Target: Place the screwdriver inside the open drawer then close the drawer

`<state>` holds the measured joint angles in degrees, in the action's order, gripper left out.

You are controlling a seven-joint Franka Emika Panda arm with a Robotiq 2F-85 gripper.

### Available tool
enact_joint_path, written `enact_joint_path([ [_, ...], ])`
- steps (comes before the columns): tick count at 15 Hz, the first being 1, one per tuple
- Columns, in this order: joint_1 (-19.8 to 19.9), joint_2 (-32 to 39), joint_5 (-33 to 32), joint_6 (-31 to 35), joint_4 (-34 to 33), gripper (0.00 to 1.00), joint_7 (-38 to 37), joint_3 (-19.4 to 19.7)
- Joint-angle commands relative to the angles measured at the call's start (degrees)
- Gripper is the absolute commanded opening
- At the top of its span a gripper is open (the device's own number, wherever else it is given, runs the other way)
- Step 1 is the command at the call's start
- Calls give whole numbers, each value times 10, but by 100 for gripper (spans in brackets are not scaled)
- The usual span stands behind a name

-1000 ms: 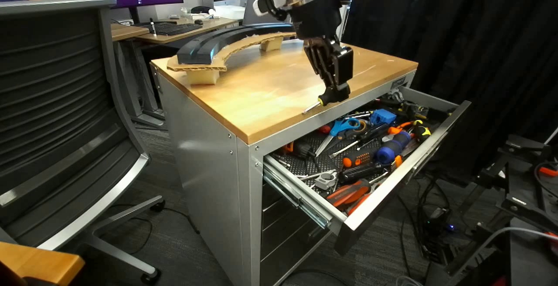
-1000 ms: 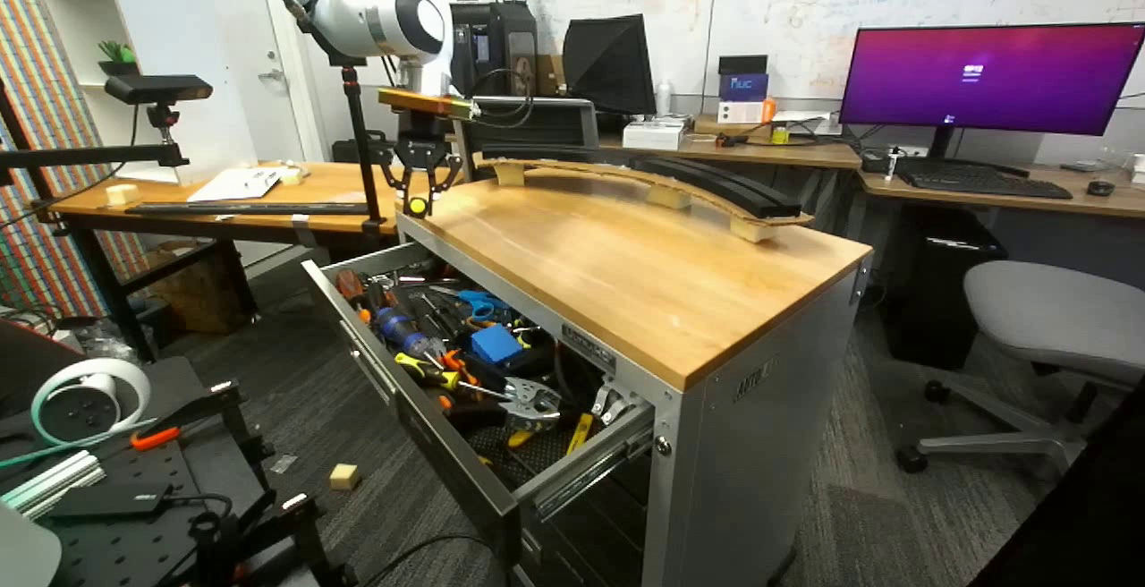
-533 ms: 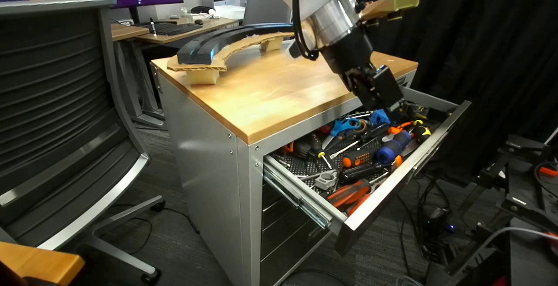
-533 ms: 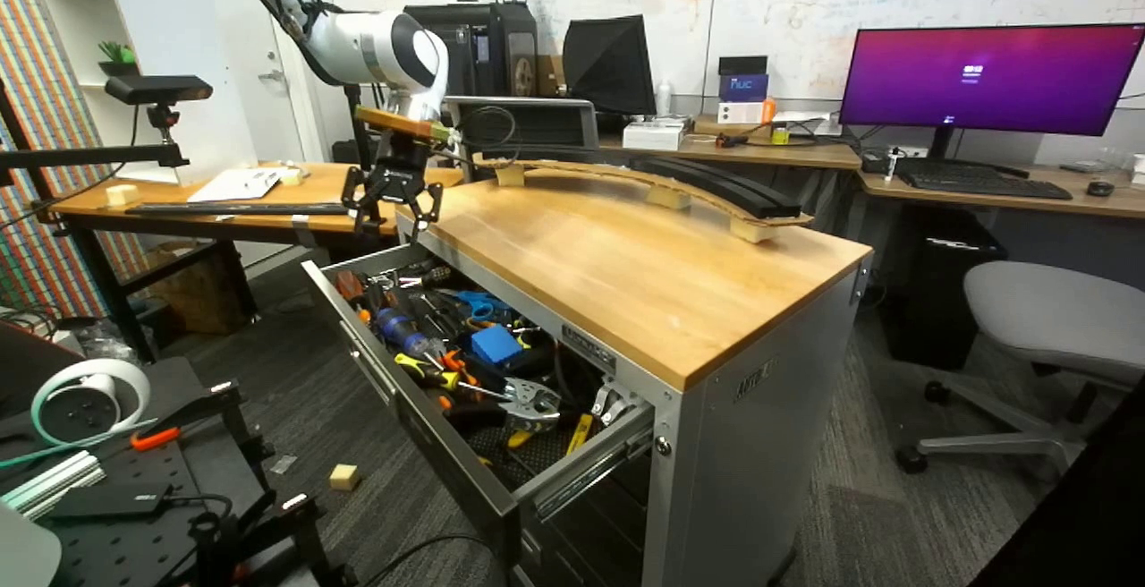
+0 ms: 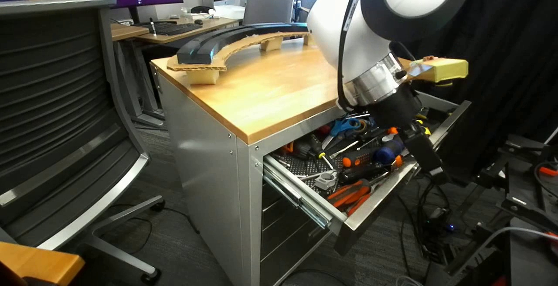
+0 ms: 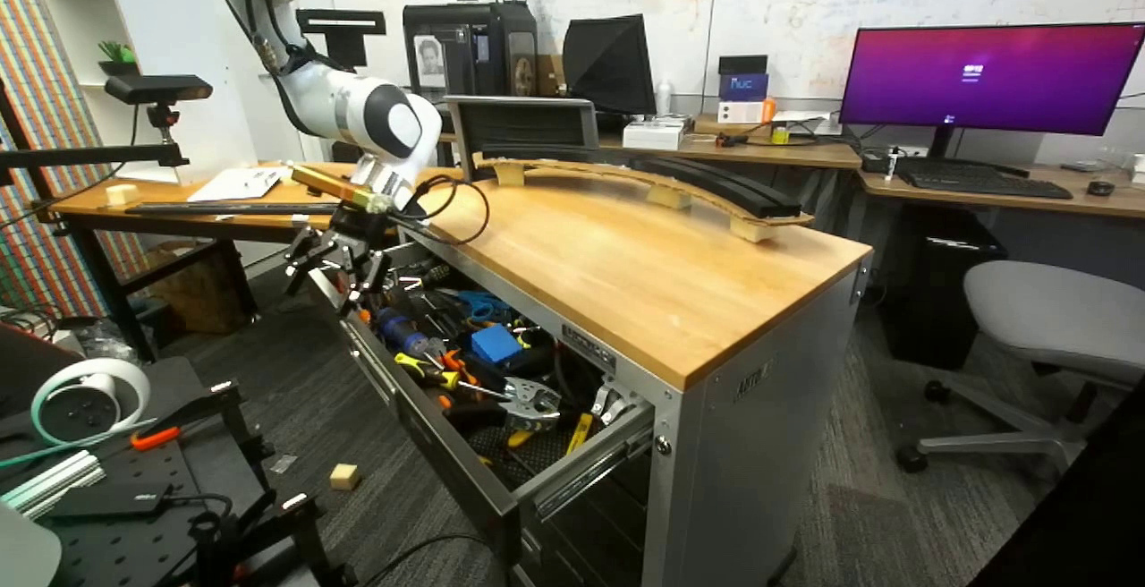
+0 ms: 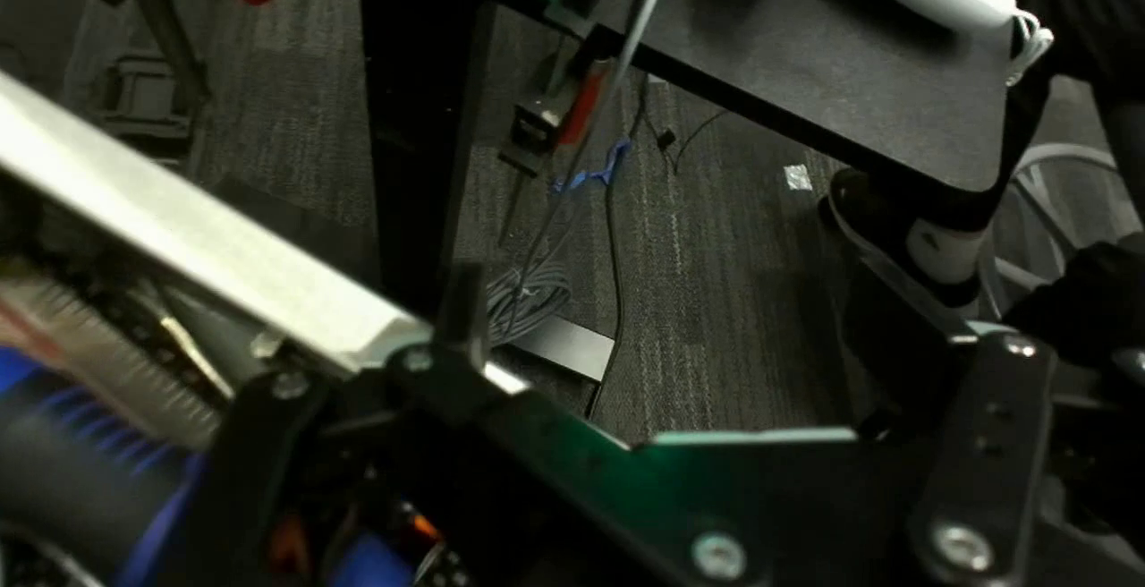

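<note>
The screwdriver (image 5: 316, 145), with a black handle, a yellow ring and a short metal shaft, lies among other tools in the drawer (image 5: 379, 199), near its inner corner. In an exterior view the screwdriver (image 6: 436, 275) shows small behind the arm. The drawer (image 6: 420, 426) is pulled out, its light metal front edge (image 7: 206, 229) crossing the wrist view. My gripper (image 6: 327, 290) tilts down over and past that front edge, away from the screwdriver. Its jaws stand wide apart, with nothing held between them in the wrist view.
Blue scissors (image 5: 346, 124), orange-handled tools (image 5: 351, 193) and a blue block (image 6: 495, 344) fill the drawer. A curved black track on cardboard (image 5: 235, 44) stands on the wooden top (image 5: 279, 85). A dark table (image 7: 832, 59) and a person's shoe (image 7: 939, 247) are beyond the drawer.
A second ago the gripper held the screwdriver above the cabinet edge. Since then it has let go, the screwdriver has come to lie in the drawer, and the arm has moved outward and down past the front.
</note>
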<state>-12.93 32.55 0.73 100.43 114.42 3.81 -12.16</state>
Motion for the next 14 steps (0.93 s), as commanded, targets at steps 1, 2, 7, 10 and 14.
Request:
enact_joint_path([
  [1,0,-27,65,71,60,74,-70,3],
  [2,-2,-25,79,97,68,73,-87,3],
  [7,-8,-22,128,191,70,38,-171,14],
  [10,-24,-24,111,223,62,15,-240,31],
  [14,-62,-5,53,263,36,1,-330,64],
])
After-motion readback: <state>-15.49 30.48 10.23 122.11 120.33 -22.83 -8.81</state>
